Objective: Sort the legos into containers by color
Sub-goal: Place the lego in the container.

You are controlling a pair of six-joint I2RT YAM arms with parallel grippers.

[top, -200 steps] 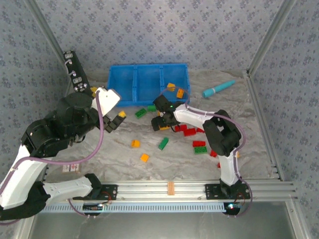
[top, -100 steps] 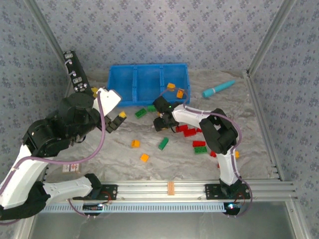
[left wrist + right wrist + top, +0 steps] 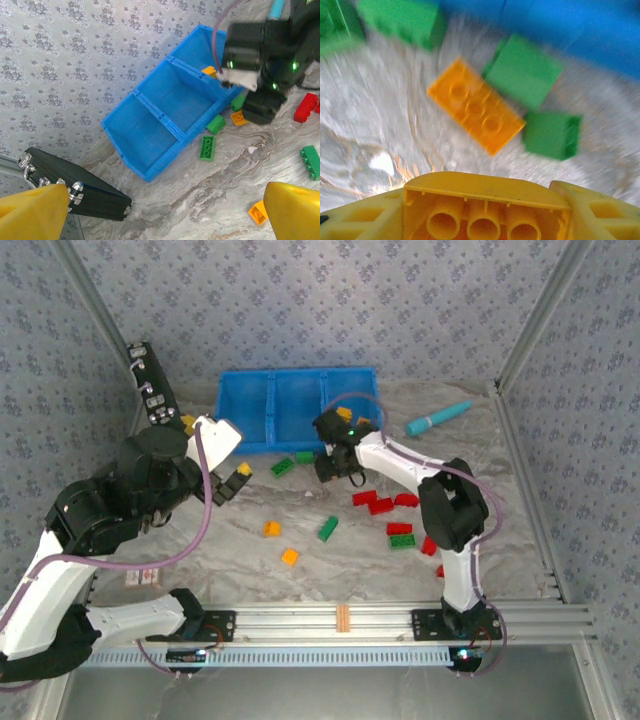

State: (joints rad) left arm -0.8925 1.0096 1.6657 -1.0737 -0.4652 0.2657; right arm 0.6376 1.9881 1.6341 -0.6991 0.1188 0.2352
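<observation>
My right fingers [image 3: 362,220] grip an orange-yellow lego [image 3: 480,212], just near of the blue bin [image 3: 296,412].
My left fingers [image 3: 32,210] gape wide, empty, left of the bin; other legos [image 3: 327,528] lie scattered on the surface [image 3: 250,560].

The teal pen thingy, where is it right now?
In the top view, the teal pen lies on the table at the back right, a little to the right of the blue bin and not touching it.
</observation>
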